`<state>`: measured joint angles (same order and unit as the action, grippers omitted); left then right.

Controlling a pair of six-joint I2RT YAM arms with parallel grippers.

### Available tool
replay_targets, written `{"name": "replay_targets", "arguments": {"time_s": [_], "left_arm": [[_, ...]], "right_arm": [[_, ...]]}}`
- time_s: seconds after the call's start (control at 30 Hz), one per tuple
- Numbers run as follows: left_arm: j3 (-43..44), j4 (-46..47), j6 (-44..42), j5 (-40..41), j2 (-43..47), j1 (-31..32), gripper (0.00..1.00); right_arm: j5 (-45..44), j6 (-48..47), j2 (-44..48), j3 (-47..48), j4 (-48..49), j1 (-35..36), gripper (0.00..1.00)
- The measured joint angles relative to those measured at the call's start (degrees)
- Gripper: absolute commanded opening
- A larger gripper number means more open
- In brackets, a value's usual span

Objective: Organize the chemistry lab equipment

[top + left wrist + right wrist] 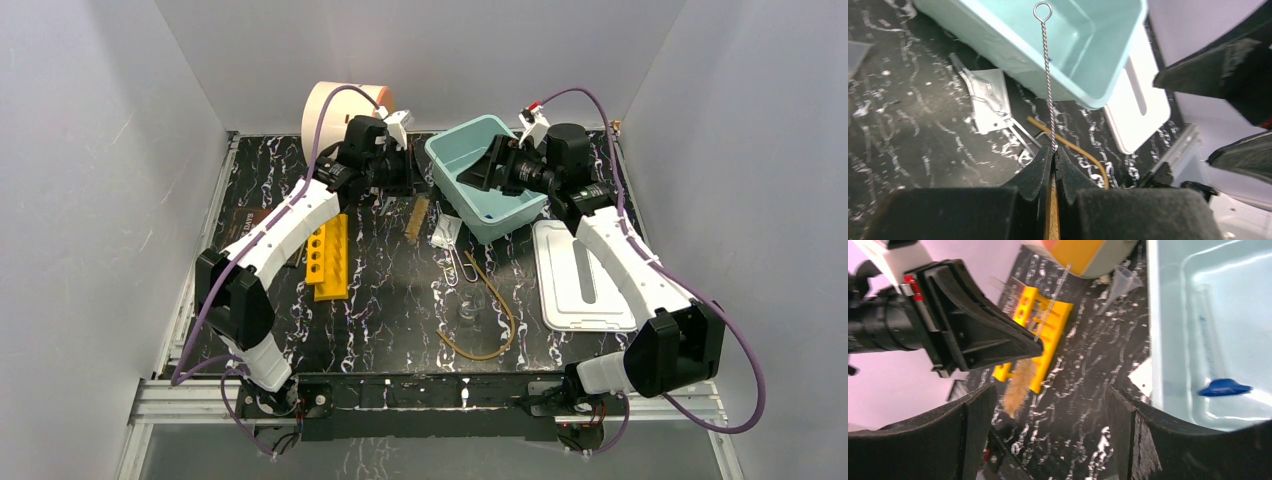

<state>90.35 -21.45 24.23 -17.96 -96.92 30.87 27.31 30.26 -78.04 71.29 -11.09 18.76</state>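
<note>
My left gripper (pixel 410 172) (pixel 1054 151) is shut on a tube brush (pixel 1048 75). The brush's twisted wire, with a loop at its end, points toward the teal bin (pixel 455 160), and its tan bristles (pixel 1018 385) hang behind the fingers above the table. My right gripper (pixel 492 165) (pixel 1048 425) is open and empty over the bin's near wall. A clear tube with a blue tip (pixel 1223 387) lies in the bin. The yellow rack (pixel 330 257) (pixel 1045 322) lies left of centre. A tan rubber loop (pixel 490 312) and a small glass dish (pixel 468 310) lie mid-table. A clear funnel (pixel 1120 282) lies near the drum.
A white lid (pixel 580 275) (pixel 1138 105) lies right of the bin. A clear packet with thin metal rods (pixel 447 235) (pixel 990 95) lies in front of the bin. The cream drum with an orange face (pixel 340 110) stands at the back left. Grey walls close in three sides.
</note>
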Motion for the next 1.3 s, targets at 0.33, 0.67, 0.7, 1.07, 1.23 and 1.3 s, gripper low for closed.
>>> {"name": "replay_targets", "arguments": {"time_s": [0.33, 0.67, 0.7, 1.07, 1.23, 1.3], "left_arm": [[0.02, 9.11, 9.60, -9.68, 0.00, 0.00, 0.00], [0.02, 15.32, 15.32, -13.20, -0.02, 0.00, 0.00], [0.00, 15.43, 15.43, -13.27, -0.02, 0.00, 0.00], [-0.74, 15.26, 15.58, -13.33, -0.02, 0.00, 0.00], [-0.72, 14.80, 14.93, -12.96, -0.02, -0.04, 0.41], [-0.61, 13.99, 14.73, -12.70, -0.02, -0.13, 0.55]], "right_arm": [[5.22, 10.73, -5.03, 1.79, 8.90, 0.00, 0.77], [5.01, 16.04, -10.62, 4.68, 10.01, 1.09, 0.65], [4.96, 16.41, -11.13, 5.01, 10.05, 1.25, 0.62], [5.62, 19.61, -11.65, 5.42, 12.17, 1.99, 0.18], [7.17, 19.08, -13.05, 8.07, 11.89, 2.29, 0.00], [7.19, 17.97, -13.79, 9.49, 10.88, 2.27, 0.00]]}}
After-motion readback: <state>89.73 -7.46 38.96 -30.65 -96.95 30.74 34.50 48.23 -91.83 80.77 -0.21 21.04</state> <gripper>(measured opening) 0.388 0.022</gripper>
